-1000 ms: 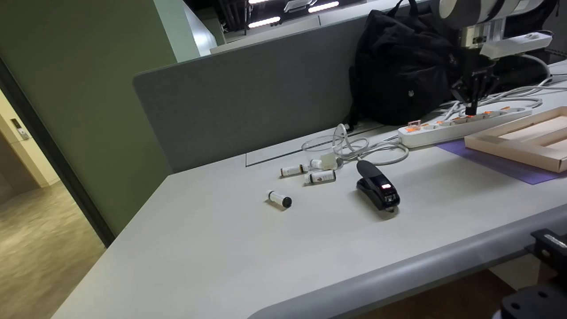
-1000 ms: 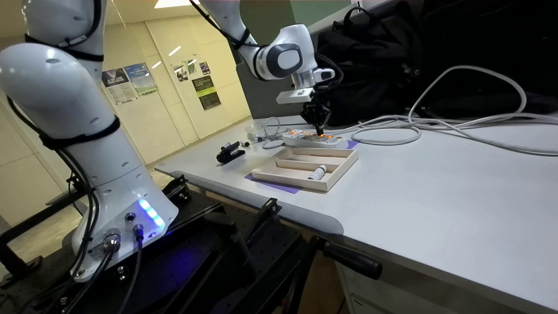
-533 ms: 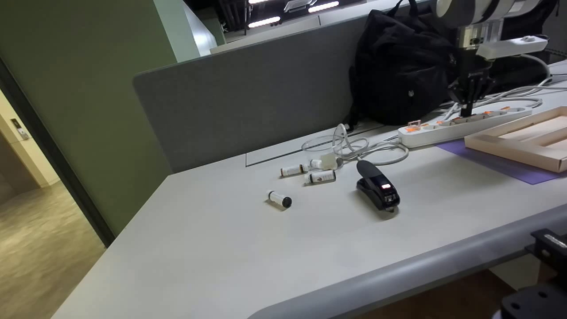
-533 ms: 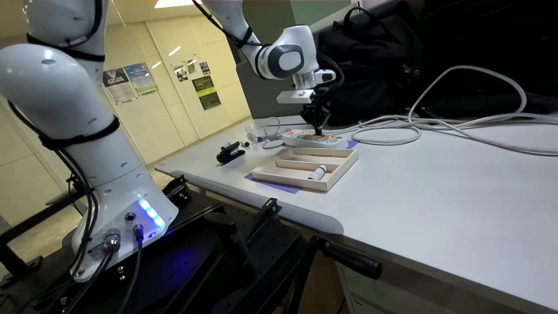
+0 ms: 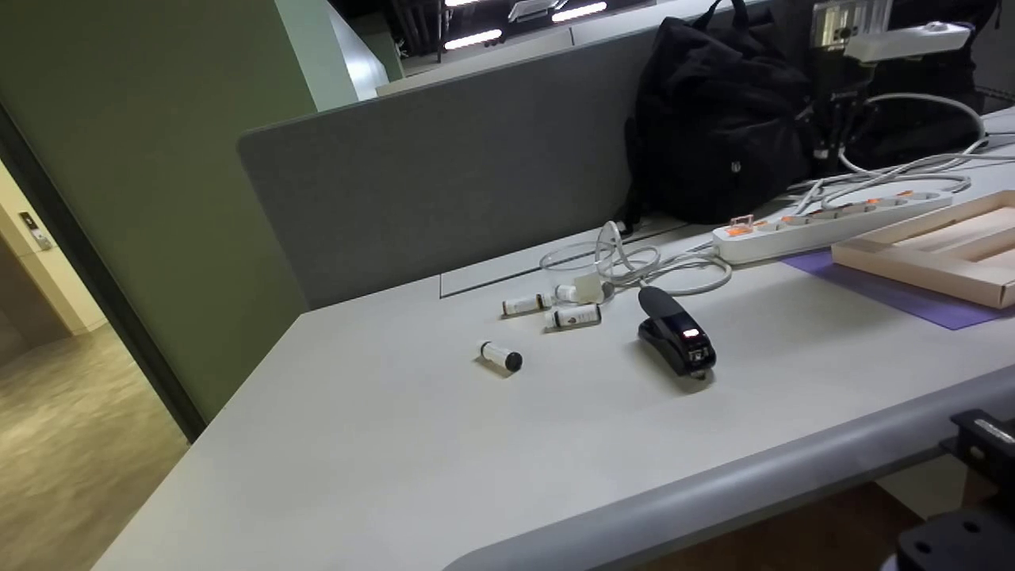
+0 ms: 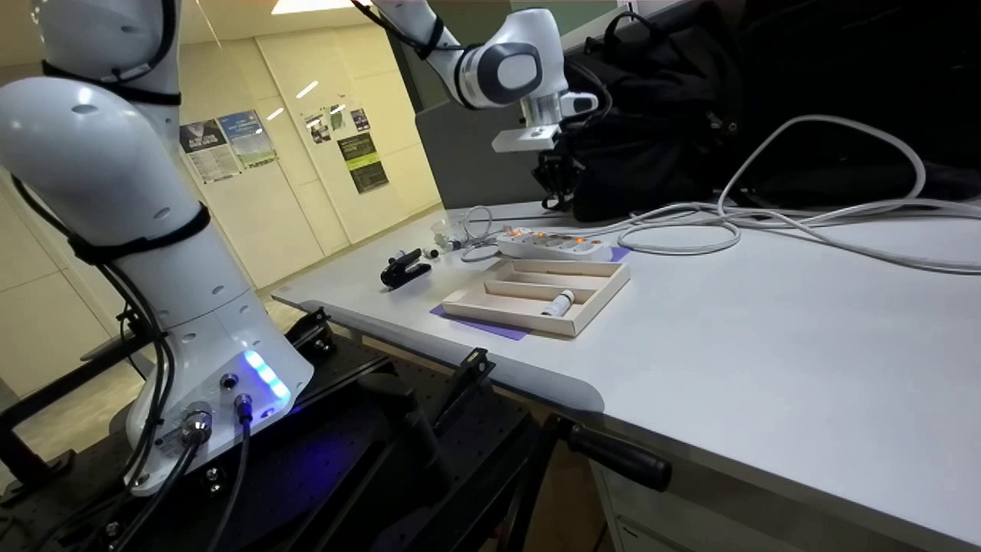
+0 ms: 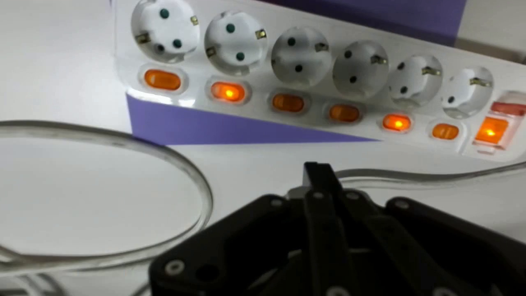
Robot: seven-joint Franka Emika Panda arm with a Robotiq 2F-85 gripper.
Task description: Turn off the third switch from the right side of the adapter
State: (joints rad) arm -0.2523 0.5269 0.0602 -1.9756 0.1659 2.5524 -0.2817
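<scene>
The adapter, a long white power strip, lies on the table in both exterior views (image 5: 833,231) (image 6: 548,249) and crosses the top of the wrist view (image 7: 324,91). There it has a row of round sockets and oval orange switches. The main switch (image 7: 491,129) glows at the right end. The switch third from the left (image 7: 288,102) is dark; its left neighbour (image 7: 228,91) glows. Another switch (image 7: 396,122) also glows. My gripper (image 7: 316,164) is shut and empty, its fingertips together. It hovers above and behind the adapter in both exterior views (image 5: 830,159) (image 6: 557,205), touching nothing I can see.
White cables (image 7: 189,164) lie behind the adapter. A black backpack (image 5: 714,119) stands close beside the gripper. A wooden divided box (image 6: 513,316) on a purple sheet (image 5: 912,297) sits in front. A black stapler-like gadget (image 5: 678,333) and small white vials (image 5: 499,357) lie farther off.
My gripper has risen off the adapter and moved back toward the backpack, staying shut. The orange glow under its fingertip a second ago no longer shows. The adapter has not moved.
</scene>
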